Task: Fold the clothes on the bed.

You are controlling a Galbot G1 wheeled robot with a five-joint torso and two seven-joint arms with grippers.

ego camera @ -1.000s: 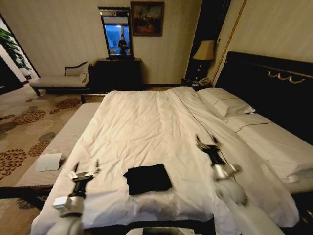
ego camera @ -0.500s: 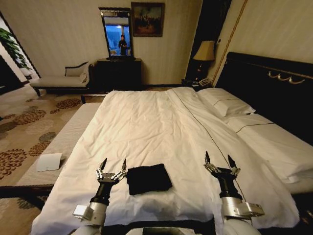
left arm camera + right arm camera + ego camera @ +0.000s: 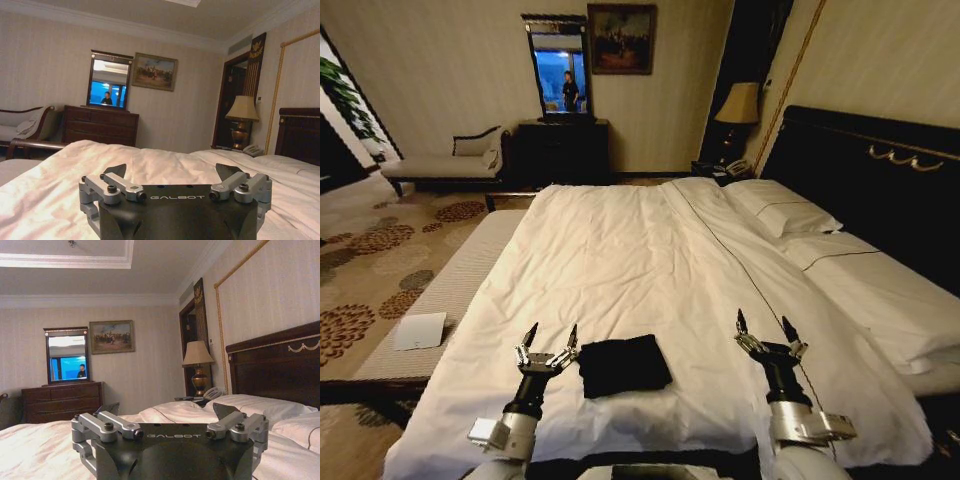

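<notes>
We are holding both grippers, left [image 3: 548,340] and right [image 3: 763,332], spread wide and empty; the shirt [image 3: 623,364] lies folded, so we should retreat without snagging it.

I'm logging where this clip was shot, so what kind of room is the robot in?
Most likely a hotel bedroom: a large bed with white bedding and a dark headboard, a bedside lamp beside a telephone, plus a dresser under a mirror.
</notes>
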